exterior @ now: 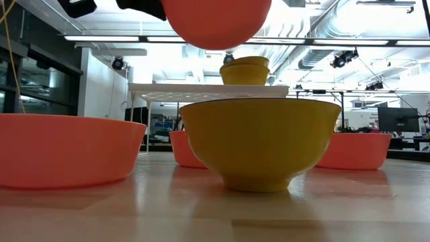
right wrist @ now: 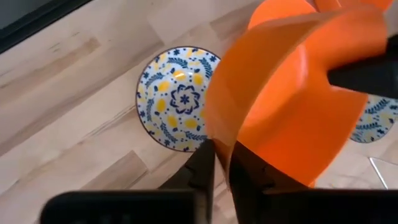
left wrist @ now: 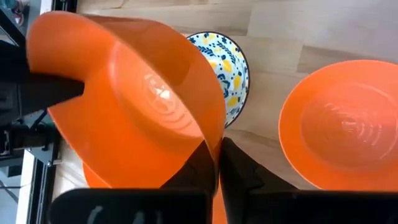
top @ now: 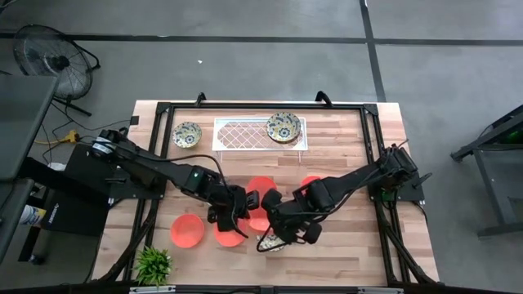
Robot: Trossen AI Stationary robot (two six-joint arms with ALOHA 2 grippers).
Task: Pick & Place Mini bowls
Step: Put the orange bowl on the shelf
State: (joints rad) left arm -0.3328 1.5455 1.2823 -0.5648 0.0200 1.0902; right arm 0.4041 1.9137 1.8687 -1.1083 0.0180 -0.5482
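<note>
Both grippers meet over the table's near middle on one plain orange bowl (exterior: 215, 20), lifted clear of the wood. My left gripper (left wrist: 217, 152) is shut on one side of its rim and my right gripper (right wrist: 222, 149) on another side. A floral bowl (right wrist: 180, 99) stands on its foot on the table just below them; from the side it looks yellow (exterior: 261, 141). Four more orange bowls (top: 186, 231) (top: 229, 235) (top: 310, 184) rest on the table. Two floral bowls stand stacked on the white tray (top: 245, 135), another (top: 187, 135) to the tray's left. My left gripper pinches the orange bowl's rim (left wrist: 208, 134) between its two fingers, one inside the wall and one outside. The bowl is tilted and clear of the table. My right gripper pinches the same bowl's rim (right wrist: 214, 127), one finger on each face of the wall. The other gripper's finger (right wrist: 367, 74) shows at the rim farther round.
The black frame rails (top: 159, 147) run along the table's left and right sides. A small green plant (top: 153, 263) stands at the near left corner. The resting bowls crowd the wood around both grippers; the near right part of the table (top: 351, 245) is bare.
</note>
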